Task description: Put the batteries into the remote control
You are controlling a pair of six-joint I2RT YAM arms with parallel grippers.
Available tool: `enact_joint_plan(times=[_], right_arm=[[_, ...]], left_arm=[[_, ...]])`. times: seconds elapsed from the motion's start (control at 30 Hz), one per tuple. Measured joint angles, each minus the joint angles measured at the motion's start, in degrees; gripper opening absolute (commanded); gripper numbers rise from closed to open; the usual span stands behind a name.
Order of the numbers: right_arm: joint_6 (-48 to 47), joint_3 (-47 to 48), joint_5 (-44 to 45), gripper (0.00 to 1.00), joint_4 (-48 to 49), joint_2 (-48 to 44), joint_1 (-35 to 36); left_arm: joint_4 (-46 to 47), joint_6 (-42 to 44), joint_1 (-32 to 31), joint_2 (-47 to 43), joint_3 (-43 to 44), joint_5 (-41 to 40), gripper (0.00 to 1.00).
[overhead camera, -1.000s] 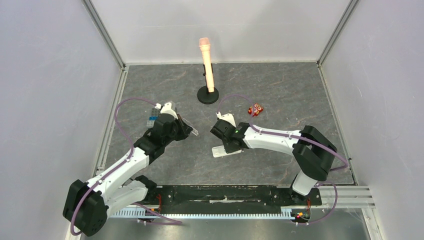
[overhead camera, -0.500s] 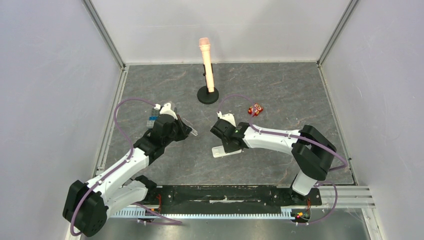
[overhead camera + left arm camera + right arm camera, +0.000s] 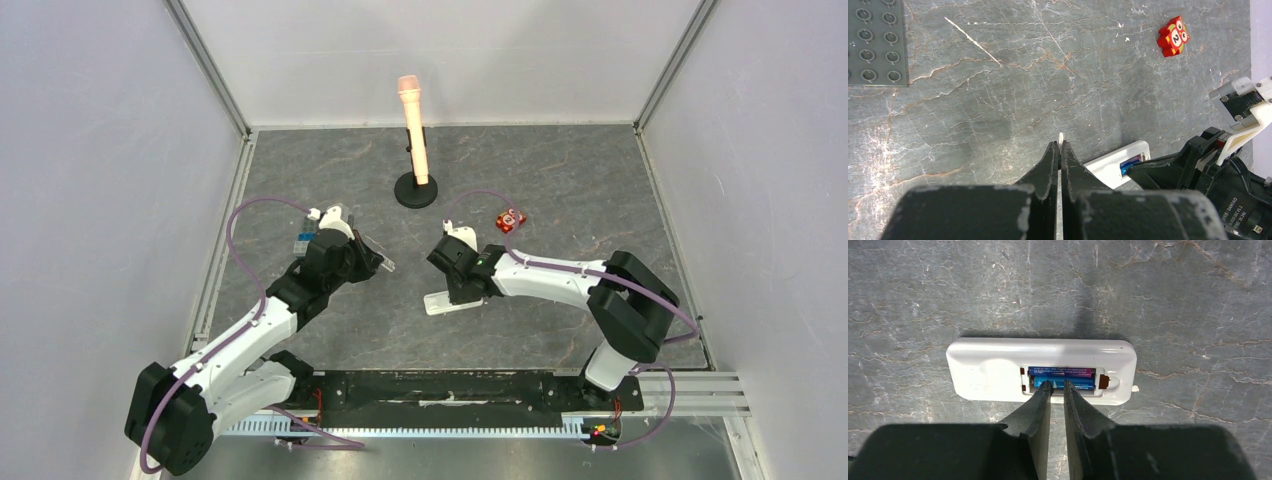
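Batteries (image 3: 1062, 372) sit inside the remote control's (image 3: 983, 375) open compartment.

right gripper (image 3: 1056, 384) | jaws narrowed | turned slightly in top view

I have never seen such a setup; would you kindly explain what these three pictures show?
A left arm and a right arm sit at a table. One picture looks down from above; the others come from cameras on each wrist. On the table: a remote with two batteries in its open bay, a red block, a studded plate and a peach rod on a stand. The right gripper, jaws slightly apart, touches one battery. The left gripper is shut. Nothing is clearly held.
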Motion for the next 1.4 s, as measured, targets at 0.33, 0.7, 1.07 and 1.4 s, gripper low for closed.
enact_joint_plan(times=[0.33, 0.7, 1.07, 1.4], right_arm=[[1.07, -5.33, -1.55, 0.17, 5.73, -3.54, -0.7], [1.73, -9.25, -0.61, 0.16, 10.69, -5.42, -0.57], [4.0, -6.6, 1.66, 0.25, 8.63, -5.79, -0.79], [4.42, -4.26, 5.44, 0.27, 7.28, -12.94, -6.91]], left_arm=[[0.0, 0.0, 0.0, -0.04, 0.0, -0.17, 0.02], [0.02, -0.02, 0.0, -0.04, 0.0, -0.15, 0.02], [0.02, -0.04, 0.0, -1.77, 0.0, 0.07, 0.02], [0.0, -0.07, 0.02, -2.4, 0.0, 1.53, 0.02]])
